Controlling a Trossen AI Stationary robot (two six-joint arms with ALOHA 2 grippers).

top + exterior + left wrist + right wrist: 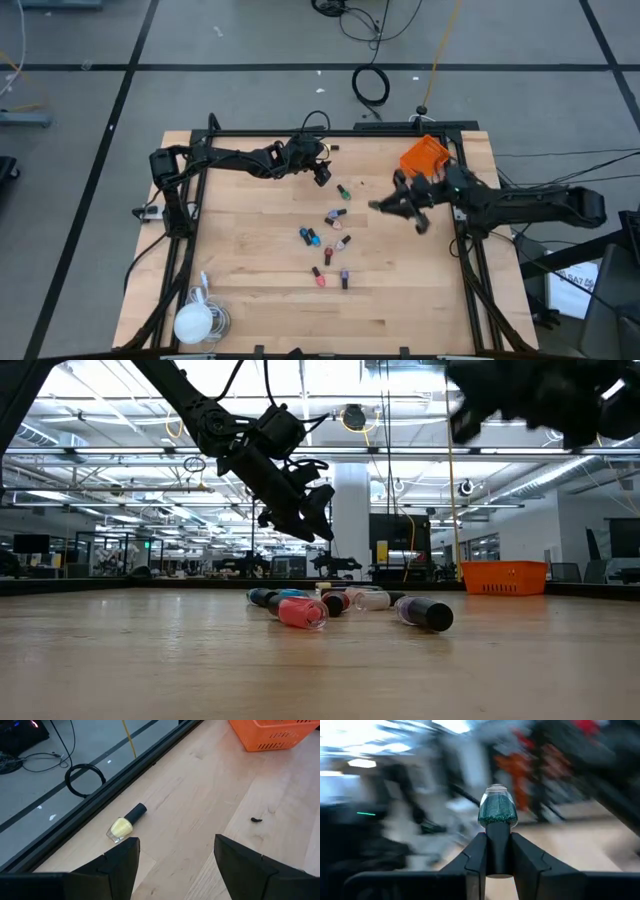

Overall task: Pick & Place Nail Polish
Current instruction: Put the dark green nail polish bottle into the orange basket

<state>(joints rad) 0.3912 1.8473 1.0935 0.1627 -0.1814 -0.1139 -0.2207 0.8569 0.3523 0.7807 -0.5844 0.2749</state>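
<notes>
One orange bin point(423, 155) is seen at the table's point(250, 300) far right corner; its contents cannot be made out. A teal nail polish bottle point(497, 810) is clamped by its dark cap in the right gripper point(498, 851), its long axis in line with the fingers, glass end outward. The left gripper point(176, 854) is held open above a yellow bottle point(125, 823) lying on its side. Several bottles point(327, 243) lie mid-table.

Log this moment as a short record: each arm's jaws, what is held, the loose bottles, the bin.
left gripper: jaws open, empty, raised near the table's far edge
right gripper: jaws shut on the cap of a teal glitter bottle, lifted off the table
yellow bottle: lying on its side by the far edge, ahead of the left gripper
loose bottles: scattered mid-table, several on their sides
orange bin: far right corner, contents not visible
</notes>
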